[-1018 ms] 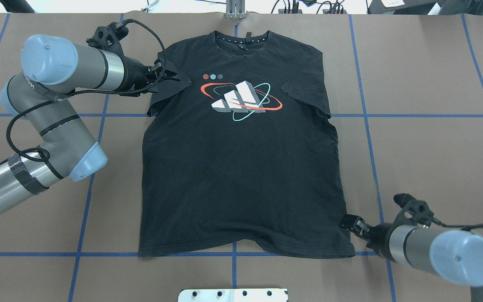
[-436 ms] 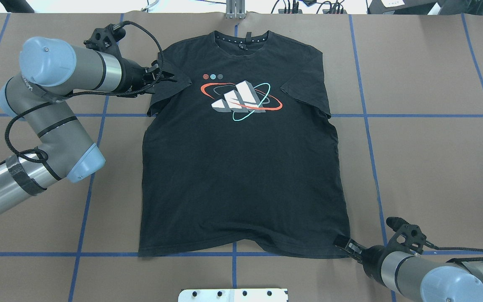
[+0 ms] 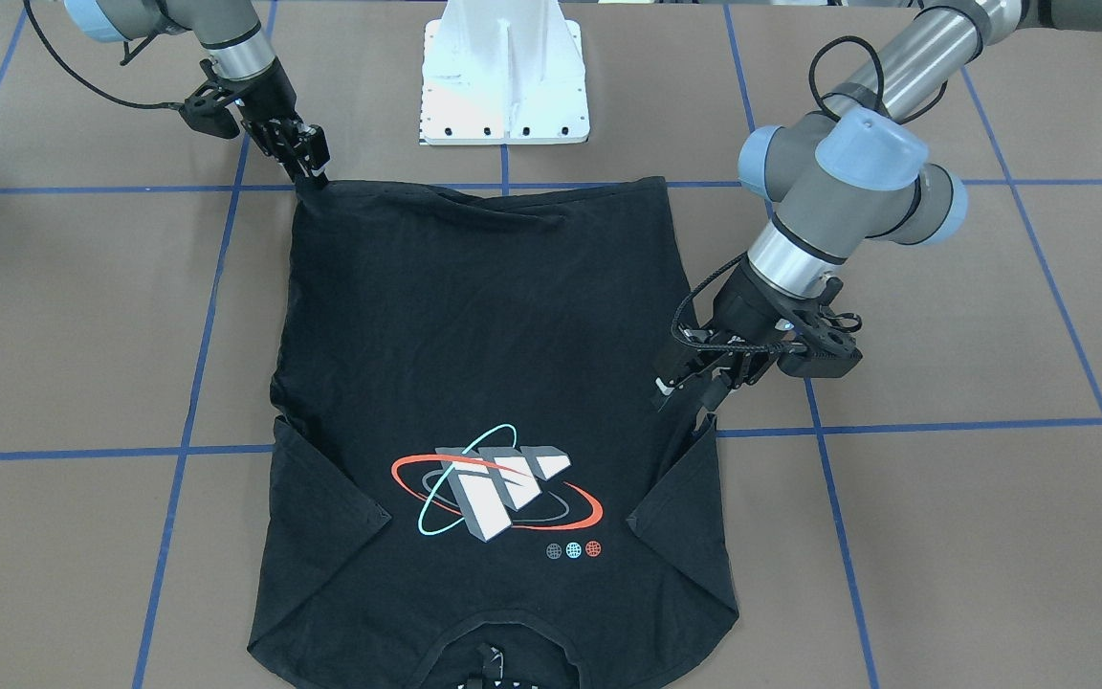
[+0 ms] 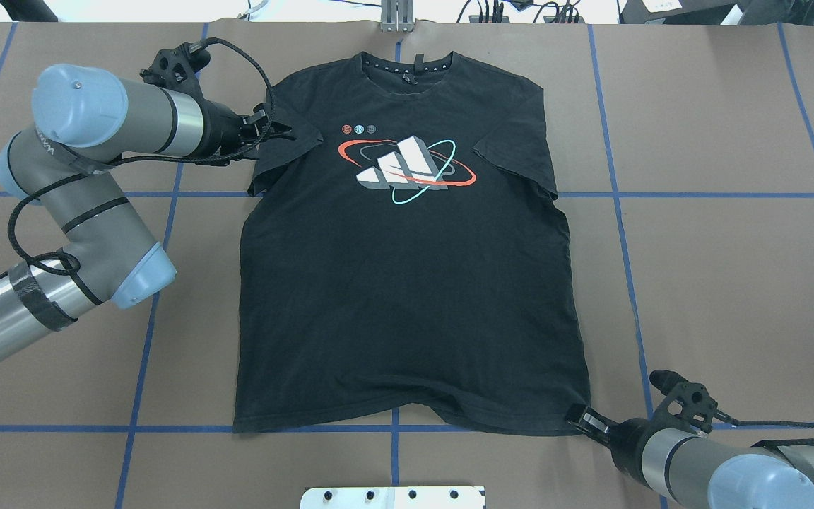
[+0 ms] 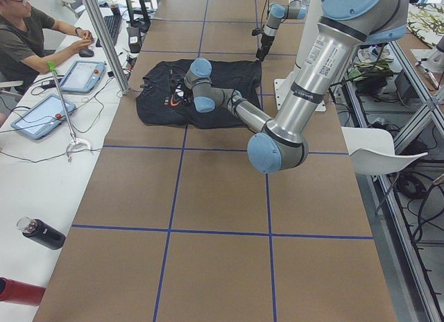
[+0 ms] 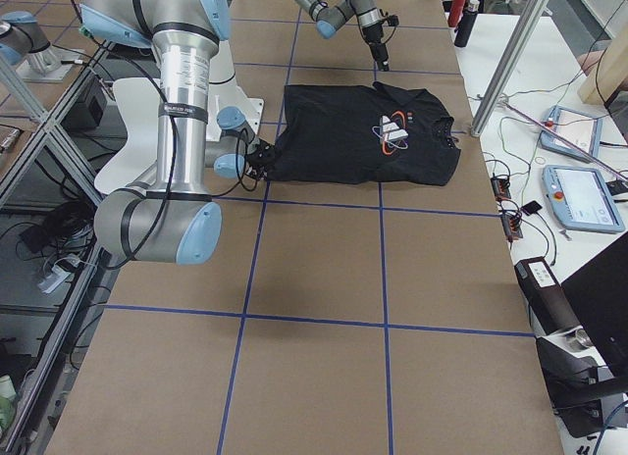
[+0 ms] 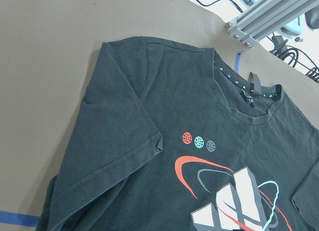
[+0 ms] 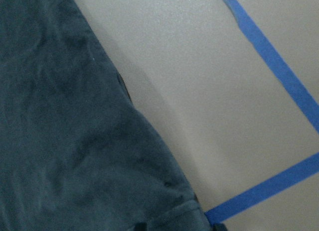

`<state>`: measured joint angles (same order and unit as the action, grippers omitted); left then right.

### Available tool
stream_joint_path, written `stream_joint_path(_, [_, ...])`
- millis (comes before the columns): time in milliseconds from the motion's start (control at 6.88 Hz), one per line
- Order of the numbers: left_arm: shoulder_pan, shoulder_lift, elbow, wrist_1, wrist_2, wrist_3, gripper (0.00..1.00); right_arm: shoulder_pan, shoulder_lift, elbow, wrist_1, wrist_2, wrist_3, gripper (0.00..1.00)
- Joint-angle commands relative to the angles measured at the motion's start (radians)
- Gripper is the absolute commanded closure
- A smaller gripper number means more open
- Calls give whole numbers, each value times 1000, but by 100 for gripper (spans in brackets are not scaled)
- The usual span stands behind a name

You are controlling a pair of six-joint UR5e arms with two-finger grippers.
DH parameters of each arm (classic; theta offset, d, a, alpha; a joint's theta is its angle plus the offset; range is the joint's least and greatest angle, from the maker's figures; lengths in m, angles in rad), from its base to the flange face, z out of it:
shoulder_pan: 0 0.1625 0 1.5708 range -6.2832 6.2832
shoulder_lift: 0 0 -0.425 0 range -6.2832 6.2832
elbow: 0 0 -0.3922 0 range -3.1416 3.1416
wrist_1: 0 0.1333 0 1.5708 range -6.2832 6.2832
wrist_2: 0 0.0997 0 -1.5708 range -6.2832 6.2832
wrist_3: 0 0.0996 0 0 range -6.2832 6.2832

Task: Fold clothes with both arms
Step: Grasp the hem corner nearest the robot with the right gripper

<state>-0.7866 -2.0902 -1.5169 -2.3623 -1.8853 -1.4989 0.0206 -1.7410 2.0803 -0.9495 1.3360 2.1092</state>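
Observation:
The black T-shirt [image 4: 407, 283] lies flat and face up on the brown table, collar at the far edge, both sleeves folded inward. My left gripper [image 4: 287, 131] hovers over the folded left sleeve, and its fingers stand apart in the front-facing view [image 3: 685, 397]. The left wrist view shows the sleeve, collar and graphic of the shirt [image 7: 149, 116] but no fingers. My right gripper [image 4: 578, 418] is low at the hem's right corner, also seen in the front-facing view [image 3: 312, 172]. In the right wrist view that shirt corner [image 8: 65, 141] lies between two dark fingertips at the bottom edge.
The white pedestal base [image 3: 503, 86] stands at the near edge behind the hem. Blue tape lines [image 4: 619, 195] grid the table. An aluminium post [image 4: 396, 18] rises just beyond the collar. A person [image 5: 28, 37] sits at a side bench with tablets.
My right gripper has travelled toward the near edge and dropped to the hem's right corner. My left gripper has barely moved over the sleeve. The shirt has not moved.

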Motion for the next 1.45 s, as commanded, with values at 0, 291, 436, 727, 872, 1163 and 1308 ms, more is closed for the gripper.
stream_joint_path(0, [1,-1,7,0,0,0,20,-2,-11,10,0,-3,0,47])
stream_joint_path(291, [1,1,9,0,0,2,21,-2,-49,40,-2,-3,0,46])
stream_joint_path(436, [0,1,9,0,0,2,21,-4,-49,40,0,-3,0,47])
stream_joint_path(727, [1,2,9,0,0,2,21,-17,-46,38,-2,-12,0,46])
stream_joint_path(872, [1,2,9,0,0,2,21,-27,-46,37,-2,-29,0,46])
stream_joint_path(1163, [1,2,10,0,0,2,21,-31,-45,37,-2,-31,0,48])
stream_joint_path(1308, [1,2,10,0,0,2,21,-31,-45,38,-2,-32,0,63])
